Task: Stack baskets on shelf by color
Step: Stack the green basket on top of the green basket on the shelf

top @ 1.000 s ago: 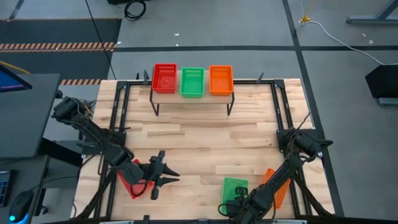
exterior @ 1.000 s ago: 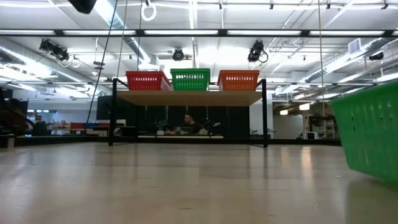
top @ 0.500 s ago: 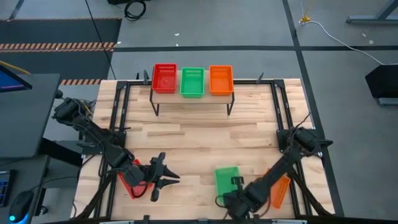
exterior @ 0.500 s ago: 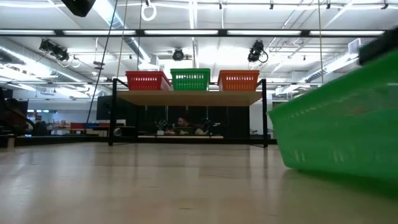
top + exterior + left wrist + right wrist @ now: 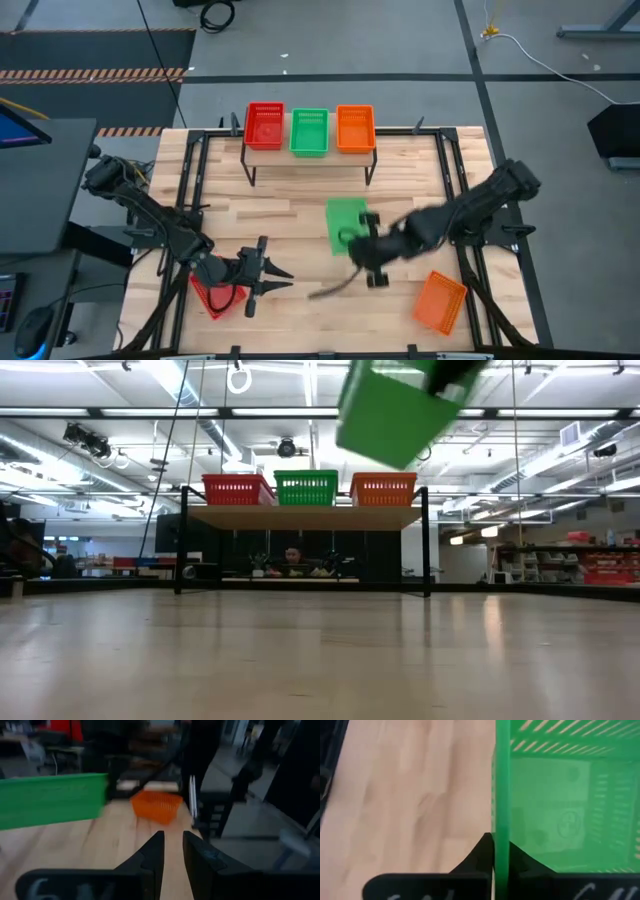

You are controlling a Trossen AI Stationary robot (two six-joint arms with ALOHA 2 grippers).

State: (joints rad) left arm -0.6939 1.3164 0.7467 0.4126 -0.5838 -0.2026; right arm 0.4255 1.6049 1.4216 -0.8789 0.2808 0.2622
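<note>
Gripping a green rectangular plastic mesh basket by its wall, the right hand hangs before the wooden-topped black-legged shelf.

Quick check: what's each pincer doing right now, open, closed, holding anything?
Left pincer: nearly closed, a narrow gap between the fingers, holding nothing, beside the red basket.
Right pincer: closed on the green basket wall, carrying it in the air.

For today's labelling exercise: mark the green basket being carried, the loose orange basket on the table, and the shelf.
carried green basket (image 5: 345,222), high view, on its mesh floor.
loose orange basket (image 5: 440,300), high view, on its middle.
shelf (image 5: 300,517), low view, on the front edge of its wooden top.
</note>
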